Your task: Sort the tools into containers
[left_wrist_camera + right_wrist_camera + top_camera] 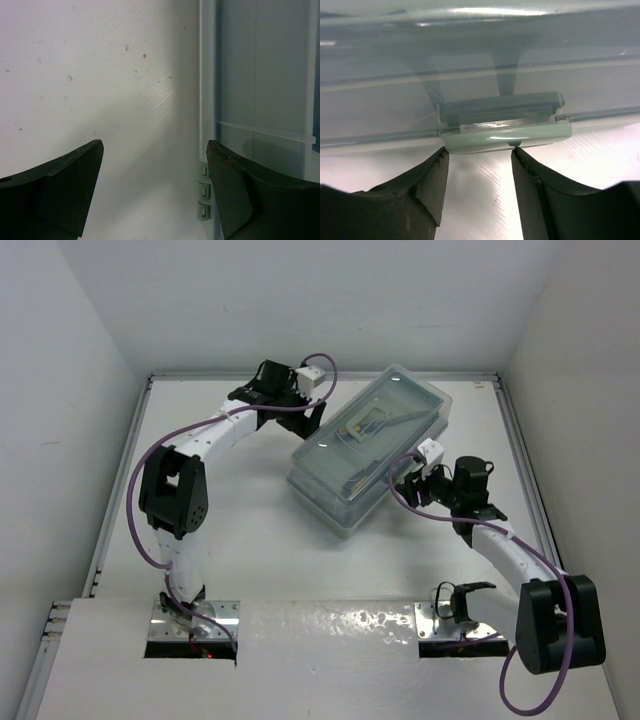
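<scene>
A: Where's the right gripper point(479, 152)?
B: At the toolbox's point(338, 508) near right side, jaws partly apart, its two tips up against the lower edge of the sage-green latch point(505, 134), not clamped on it
A: And the left gripper point(155, 145)?
B: Spread wide, empty, over bare counter point(100, 75) just beside the toolbox's far left edge
A: The tools point(372, 425)?
B: Dim shapes under the shut translucent lid point(405, 400)
A: Surroundings?
B: White counter, plain white walls point(300, 300) around the toolbox
</scene>
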Tool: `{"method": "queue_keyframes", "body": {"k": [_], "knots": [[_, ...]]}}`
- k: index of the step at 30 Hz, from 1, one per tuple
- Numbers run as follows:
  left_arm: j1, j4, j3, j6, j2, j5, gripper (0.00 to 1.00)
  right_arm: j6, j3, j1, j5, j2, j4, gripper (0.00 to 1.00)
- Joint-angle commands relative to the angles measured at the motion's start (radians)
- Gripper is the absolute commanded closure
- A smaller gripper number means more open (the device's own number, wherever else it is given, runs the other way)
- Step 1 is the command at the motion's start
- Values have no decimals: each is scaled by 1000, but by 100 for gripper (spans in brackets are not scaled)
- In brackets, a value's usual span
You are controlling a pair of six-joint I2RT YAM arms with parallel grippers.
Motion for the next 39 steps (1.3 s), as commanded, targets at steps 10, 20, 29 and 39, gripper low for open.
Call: {"method": "queue_keyframes", "body": {"k": [10, 20, 29, 39], "knots": [[-13, -15, 24, 5, -6, 38, 18, 342, 56, 12, -11, 60, 296, 48], [-13, -11, 10, 11, -6, 38, 19, 630, 21, 12, 41, 108, 455, 52], [-13, -9, 27, 11, 7, 40, 19, 207, 116, 10, -109, 120, 111, 39], [-13, -30, 82, 36, 46, 67, 19, -60, 167, 9, -146, 162, -81, 31]]}}
